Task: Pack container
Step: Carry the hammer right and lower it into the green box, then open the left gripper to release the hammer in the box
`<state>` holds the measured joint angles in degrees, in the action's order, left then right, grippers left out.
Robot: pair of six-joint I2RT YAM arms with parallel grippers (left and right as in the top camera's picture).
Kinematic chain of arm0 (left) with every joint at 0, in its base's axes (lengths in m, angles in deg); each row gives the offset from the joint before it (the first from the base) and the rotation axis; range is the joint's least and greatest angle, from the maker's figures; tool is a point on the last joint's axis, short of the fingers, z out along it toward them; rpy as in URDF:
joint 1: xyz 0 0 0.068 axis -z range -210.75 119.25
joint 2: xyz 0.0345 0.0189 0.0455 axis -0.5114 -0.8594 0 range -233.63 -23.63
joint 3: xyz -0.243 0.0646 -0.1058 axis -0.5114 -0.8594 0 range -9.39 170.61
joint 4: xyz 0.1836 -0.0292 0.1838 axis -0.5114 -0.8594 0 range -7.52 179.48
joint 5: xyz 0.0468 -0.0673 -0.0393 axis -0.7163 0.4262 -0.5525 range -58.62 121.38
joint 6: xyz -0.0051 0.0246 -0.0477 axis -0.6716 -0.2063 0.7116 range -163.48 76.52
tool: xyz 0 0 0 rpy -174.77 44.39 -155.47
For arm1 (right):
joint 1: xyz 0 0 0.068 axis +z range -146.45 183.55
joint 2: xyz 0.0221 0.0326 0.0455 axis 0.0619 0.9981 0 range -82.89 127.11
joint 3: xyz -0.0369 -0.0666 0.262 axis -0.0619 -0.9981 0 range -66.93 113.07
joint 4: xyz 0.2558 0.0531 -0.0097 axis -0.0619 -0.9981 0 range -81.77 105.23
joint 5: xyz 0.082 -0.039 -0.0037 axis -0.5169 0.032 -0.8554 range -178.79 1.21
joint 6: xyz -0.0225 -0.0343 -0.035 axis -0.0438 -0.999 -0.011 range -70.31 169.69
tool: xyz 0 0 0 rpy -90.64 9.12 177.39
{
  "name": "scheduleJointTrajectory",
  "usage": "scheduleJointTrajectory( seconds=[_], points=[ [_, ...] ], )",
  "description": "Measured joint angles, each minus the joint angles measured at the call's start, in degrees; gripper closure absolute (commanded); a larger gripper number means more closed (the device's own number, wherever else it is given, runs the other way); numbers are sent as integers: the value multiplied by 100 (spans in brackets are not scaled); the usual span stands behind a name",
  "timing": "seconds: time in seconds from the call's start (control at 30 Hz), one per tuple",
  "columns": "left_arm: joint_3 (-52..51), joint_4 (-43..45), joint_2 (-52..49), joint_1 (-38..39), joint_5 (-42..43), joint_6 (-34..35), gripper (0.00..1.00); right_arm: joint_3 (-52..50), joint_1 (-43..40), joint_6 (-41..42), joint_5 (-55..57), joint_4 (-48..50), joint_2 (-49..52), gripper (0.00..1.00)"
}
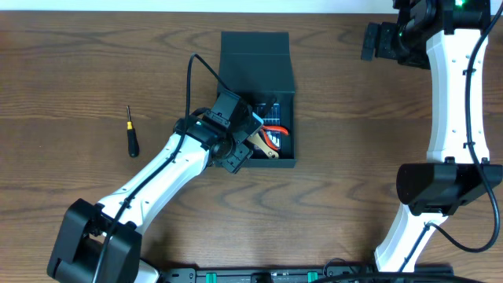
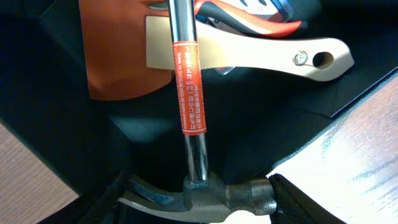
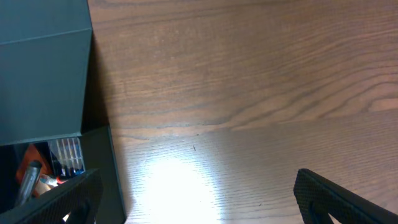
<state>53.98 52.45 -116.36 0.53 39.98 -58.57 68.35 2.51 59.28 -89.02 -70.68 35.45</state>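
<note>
left tool (image 2: 199, 198) clenched on hammer (image 2: 188, 87) head | right tool (image 3: 199, 205) released | advice: lay hammer flat inside container (image 1: 255, 59), seemingly atop wooden handle (image 2: 267, 59); let go once settled

At the left of the overhead frame you see a small black-handled screwdriver (image 1: 132, 135) lying alone on the brown wooden bench (image 1: 354, 157). In the left wrist view, a steel hammer (image 2: 194, 124) with an orange label crosses a pale wooden handle (image 2: 261, 56).

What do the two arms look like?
White links, black joint housings on both. Left arm carries a looping black cable; right arm has a black cable alongside and a green light up top. Left gripper and right gripper are black.
</note>
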Motion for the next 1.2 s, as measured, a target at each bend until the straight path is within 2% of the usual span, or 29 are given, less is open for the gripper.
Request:
scheduleJointTrajectory(
  seconds=[0.37,1.2],
  points=[
    [4,297,-70,2,7,2,44,0,0,0,0,2,0,1],
    [4,367,-146,-17,0,2,44,0,0,-2,0,2,0,1]
  ],
)
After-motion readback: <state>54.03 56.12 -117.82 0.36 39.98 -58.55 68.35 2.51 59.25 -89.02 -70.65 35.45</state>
